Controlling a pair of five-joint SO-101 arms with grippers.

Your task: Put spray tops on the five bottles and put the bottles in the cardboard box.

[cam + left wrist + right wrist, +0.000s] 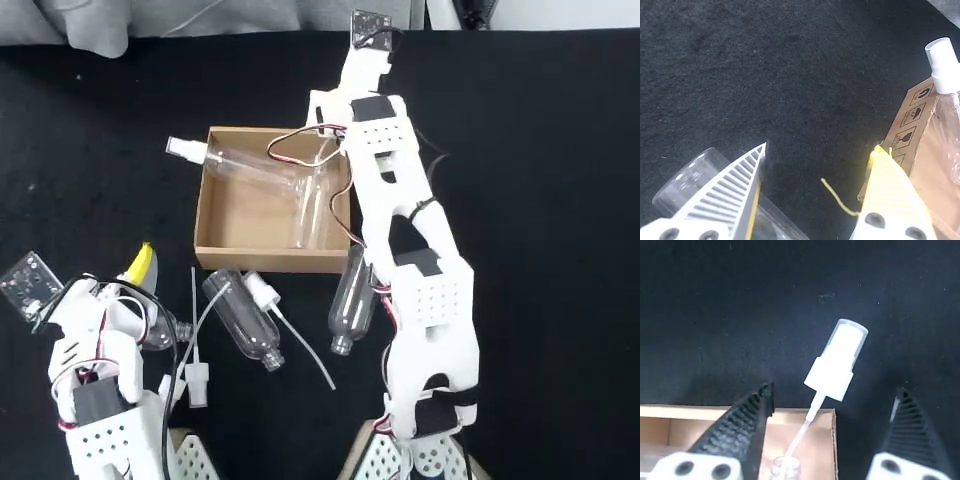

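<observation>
The cardboard box [225, 215] sits mid-table. A capped bottle lies across its far left corner, with its white spray top [185, 150] [942, 57] sticking out past the rim. A second clear bottle [310, 210] lies inside. My right arm [400, 200] stretches over the box's right side. My right gripper [834, 387] is open, and beyond its black fingers a spray top [837, 360] juts past the box rim [715, 412]. My left gripper [820, 147] [150, 295] is open near the box's front left corner, just above an uncapped bottle [685, 182] [165, 328].
Two more uncapped bottles [243, 318] [352, 295] lie in front of the box. Loose spray tops with long tubes [262, 290] [197, 380] rest between them and my left arm. Grey cloth [90, 25] lies at the table's far edge.
</observation>
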